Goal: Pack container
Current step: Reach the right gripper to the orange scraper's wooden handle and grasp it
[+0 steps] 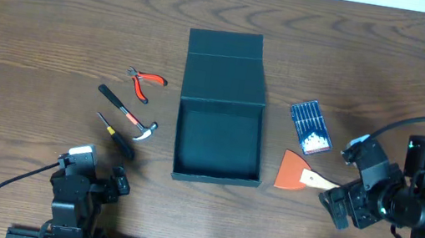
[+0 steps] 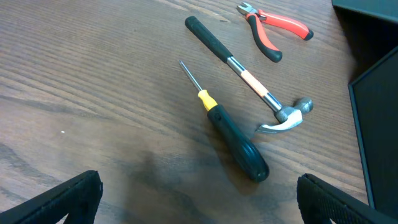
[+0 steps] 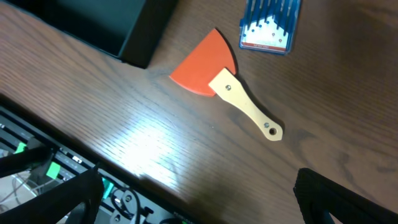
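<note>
The container (image 1: pixel 188 170), a dark teal-black square box, stands open at the table's middle with its flap lid (image 1: pixel 227 45) laid back; its inside shows nothing. It also shows in the left wrist view (image 2: pixel 373 118) and the right wrist view (image 3: pixel 87 25). My left gripper (image 1: pixel 120 183) is open and empty, near the front edge, short of the screwdriver (image 2: pixel 233 140). My right gripper (image 1: pixel 349 178) is open and empty, just right of the orange scraper (image 3: pixel 205 65).
Left of the box lie red-handled pliers (image 1: pixel 144 83), a claw hammer (image 1: pixel 127 112) and the black-handled screwdriver (image 1: pixel 117 135). Right of it lie a blue pack of bits (image 1: pixel 310 126) and the wooden-handled scraper (image 1: pixel 299 173). The table's front rail (image 3: pixel 74 180) is close.
</note>
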{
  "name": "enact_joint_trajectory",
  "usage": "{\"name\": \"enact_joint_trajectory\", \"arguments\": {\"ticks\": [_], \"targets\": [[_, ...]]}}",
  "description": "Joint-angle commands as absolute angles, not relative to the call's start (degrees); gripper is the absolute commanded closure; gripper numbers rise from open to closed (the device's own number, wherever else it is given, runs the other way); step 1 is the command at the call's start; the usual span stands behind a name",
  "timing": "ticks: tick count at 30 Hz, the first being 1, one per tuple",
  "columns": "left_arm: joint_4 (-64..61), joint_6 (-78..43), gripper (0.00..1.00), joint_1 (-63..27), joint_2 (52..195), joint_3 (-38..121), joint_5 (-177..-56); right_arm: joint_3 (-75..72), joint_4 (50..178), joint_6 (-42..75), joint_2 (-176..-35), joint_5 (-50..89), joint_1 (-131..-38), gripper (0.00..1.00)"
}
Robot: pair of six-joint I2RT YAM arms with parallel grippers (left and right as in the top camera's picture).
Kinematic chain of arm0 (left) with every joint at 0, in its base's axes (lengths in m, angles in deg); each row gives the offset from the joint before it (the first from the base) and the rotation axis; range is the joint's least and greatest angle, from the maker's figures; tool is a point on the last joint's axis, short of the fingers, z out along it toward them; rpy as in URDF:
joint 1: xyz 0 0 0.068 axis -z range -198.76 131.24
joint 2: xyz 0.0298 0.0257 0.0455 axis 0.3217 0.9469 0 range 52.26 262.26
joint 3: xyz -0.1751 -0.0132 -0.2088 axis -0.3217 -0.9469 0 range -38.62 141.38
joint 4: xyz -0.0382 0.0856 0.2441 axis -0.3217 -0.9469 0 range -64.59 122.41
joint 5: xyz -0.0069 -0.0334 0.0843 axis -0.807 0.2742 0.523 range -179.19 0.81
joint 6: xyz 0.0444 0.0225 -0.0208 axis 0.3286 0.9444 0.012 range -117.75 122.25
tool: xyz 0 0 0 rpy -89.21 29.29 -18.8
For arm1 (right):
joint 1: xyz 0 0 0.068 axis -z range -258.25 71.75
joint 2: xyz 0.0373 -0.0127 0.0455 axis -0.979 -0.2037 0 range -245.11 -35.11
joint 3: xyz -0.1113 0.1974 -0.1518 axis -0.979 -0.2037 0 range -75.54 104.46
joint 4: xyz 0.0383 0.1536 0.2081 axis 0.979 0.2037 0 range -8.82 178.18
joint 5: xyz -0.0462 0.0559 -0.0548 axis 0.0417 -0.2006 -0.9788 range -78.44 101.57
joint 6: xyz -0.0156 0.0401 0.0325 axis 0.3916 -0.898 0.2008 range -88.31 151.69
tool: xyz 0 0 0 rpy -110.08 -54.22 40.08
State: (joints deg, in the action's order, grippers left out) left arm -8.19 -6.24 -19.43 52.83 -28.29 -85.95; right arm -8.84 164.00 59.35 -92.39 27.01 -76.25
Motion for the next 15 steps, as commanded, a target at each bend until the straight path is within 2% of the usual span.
{"name": "enact_joint_trajectory", "arguments": {"ticks": [1, 9, 15], "targets": [[-8.3, -5.3, 0.01, -19.7, 52.5, -28.3, -85.5, -7.7, 163.0, 60.9, -93.8, 25.9, -76.1, 0.01], [-8.3, -5.3, 0.01, -19.7, 52.5, -28.3, -85.5, -8.3, 159.7, 59.6, -94.4, 30.7, -76.1, 0.01], [-8.3, -5.3, 0.01, -19.7, 52.5, -28.3, -85.5, -12.6, 155.6, 60.2, -96.2, 24.8, -76.1, 0.01]]}}
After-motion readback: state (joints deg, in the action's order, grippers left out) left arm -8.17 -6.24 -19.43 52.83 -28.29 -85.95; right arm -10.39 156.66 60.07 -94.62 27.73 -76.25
